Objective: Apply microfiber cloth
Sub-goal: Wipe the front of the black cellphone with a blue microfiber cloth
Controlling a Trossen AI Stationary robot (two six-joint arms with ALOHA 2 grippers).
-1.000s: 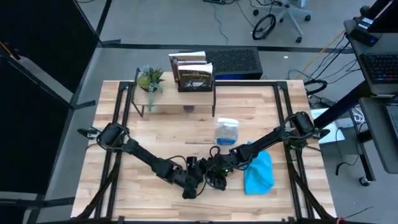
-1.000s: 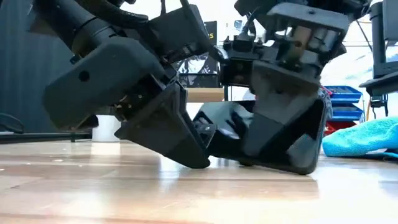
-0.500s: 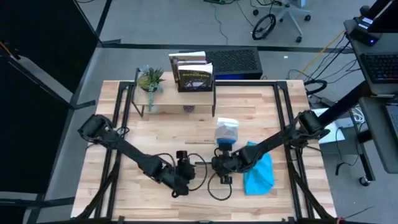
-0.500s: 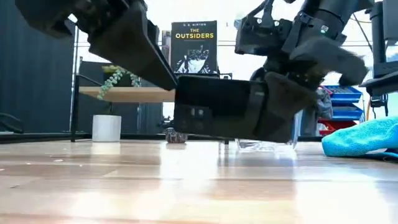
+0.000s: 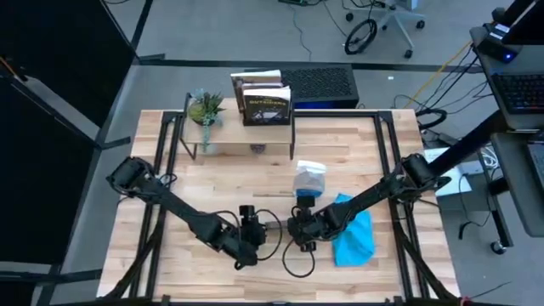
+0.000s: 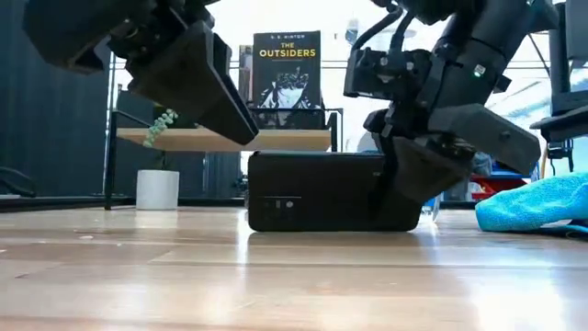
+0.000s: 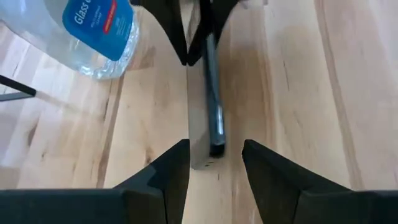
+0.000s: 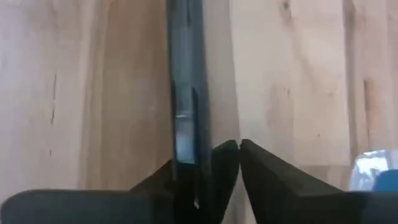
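We see the wooden bench (image 5: 212,178) carrying, at its far edge, a small shelf (image 5: 242,136) with a book (image 5: 266,102) and a potted plant (image 5: 205,109). The microfiber cloth (image 5: 355,235) lies bunched near the right side, untouched. The black phone (image 6: 317,191) stands on its long edge at centre. Our right gripper (image 6: 418,170) is closed beside its right end; our left gripper (image 7: 214,163), fingers apart, hangs just off its left end. A spray bottle (image 5: 309,179) lies beyond the phone.

2 dark 6-joint arms, matte black housings, rounded joint blocks, black cables looped by wrists. Left gripper (image 5: 248,231) & right gripper (image 5: 299,228): black wedge-shaped fingers (image 7: 155,186), angular faceted shells.
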